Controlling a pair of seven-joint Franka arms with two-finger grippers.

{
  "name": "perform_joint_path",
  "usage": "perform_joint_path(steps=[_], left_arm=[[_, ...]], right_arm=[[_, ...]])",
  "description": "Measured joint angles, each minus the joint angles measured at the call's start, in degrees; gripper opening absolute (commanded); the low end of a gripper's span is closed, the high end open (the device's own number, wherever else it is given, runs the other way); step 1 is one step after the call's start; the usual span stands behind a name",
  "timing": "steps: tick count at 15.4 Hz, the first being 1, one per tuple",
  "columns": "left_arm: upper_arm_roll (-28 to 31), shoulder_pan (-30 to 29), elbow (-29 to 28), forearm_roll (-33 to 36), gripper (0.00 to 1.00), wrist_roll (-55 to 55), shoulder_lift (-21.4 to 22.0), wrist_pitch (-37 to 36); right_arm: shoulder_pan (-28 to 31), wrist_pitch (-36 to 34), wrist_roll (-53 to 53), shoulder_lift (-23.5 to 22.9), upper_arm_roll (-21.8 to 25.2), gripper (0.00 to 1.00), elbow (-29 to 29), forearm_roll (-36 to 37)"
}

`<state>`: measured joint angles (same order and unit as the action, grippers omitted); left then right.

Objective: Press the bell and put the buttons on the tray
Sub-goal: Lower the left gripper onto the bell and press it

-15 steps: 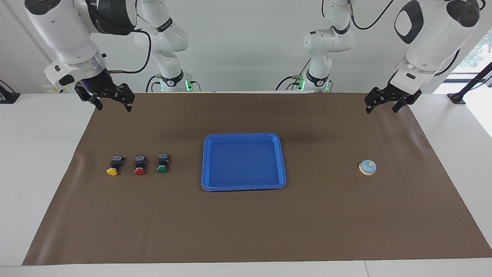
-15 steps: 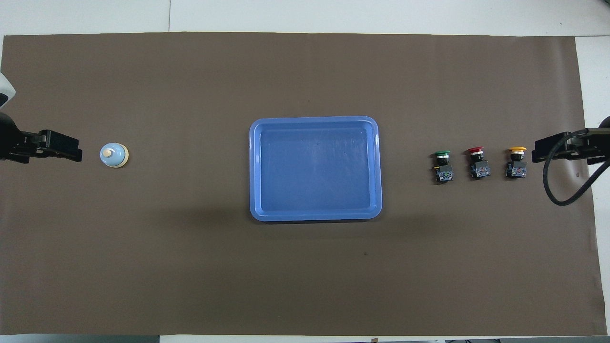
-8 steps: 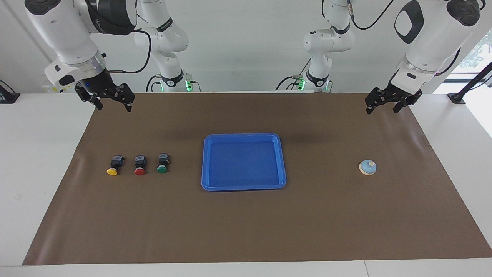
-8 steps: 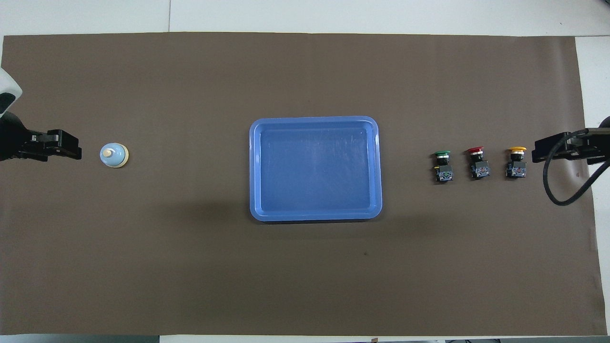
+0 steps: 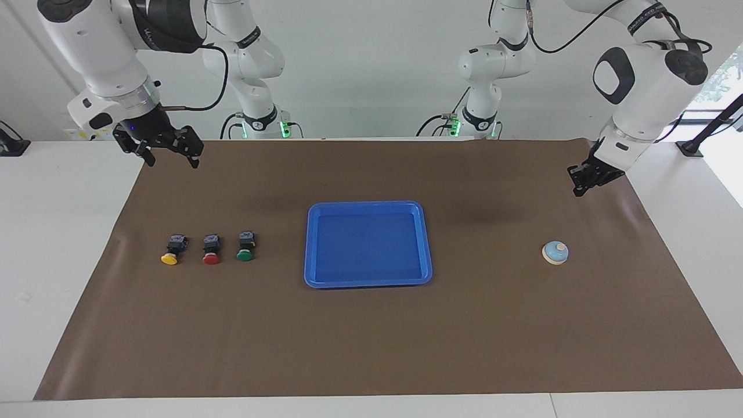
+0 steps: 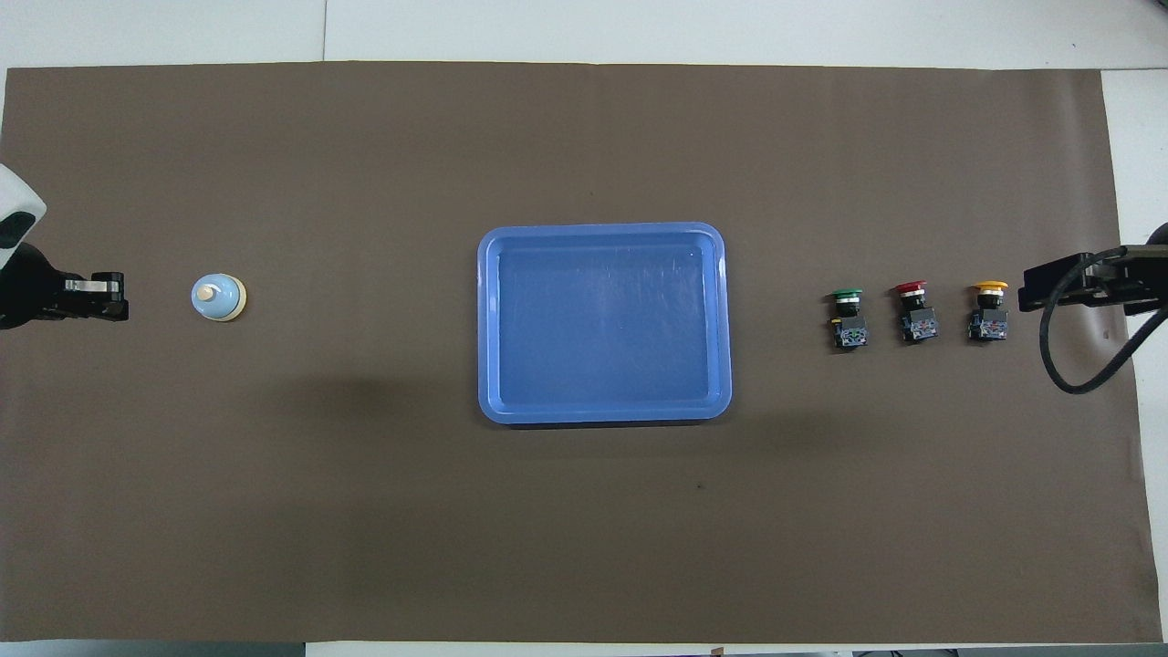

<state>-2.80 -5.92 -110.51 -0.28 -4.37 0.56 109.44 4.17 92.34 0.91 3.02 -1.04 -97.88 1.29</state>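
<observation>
Where it sits, the bell (image 5: 555,252) shows a blue dome.

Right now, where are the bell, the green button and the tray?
bell (image 5: 555,252): facing view, on its light blue dome.
green button (image 5: 245,254): facing view, on its round green cap.
tray (image 6: 487,319): overhead view, on the raised rim toward the left arm's end.
</observation>
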Motion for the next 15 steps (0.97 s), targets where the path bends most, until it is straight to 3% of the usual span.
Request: perform_joint_path(steps=[7,15], left_arm=[[0.0,-2.0,-0.8,0.0,0.0,-1.4,-10.7,13.4],[-0.7,-1.8,-0.8,0.0,0.0,-2.2,-14.0,17.0]], right_arm=[[0.0,0.0,0.0,0.0,0.0,1.0,0.0,0.0],[0.0,0.0,0.0,0.0,0.0,1.0,0.0,0.0]])
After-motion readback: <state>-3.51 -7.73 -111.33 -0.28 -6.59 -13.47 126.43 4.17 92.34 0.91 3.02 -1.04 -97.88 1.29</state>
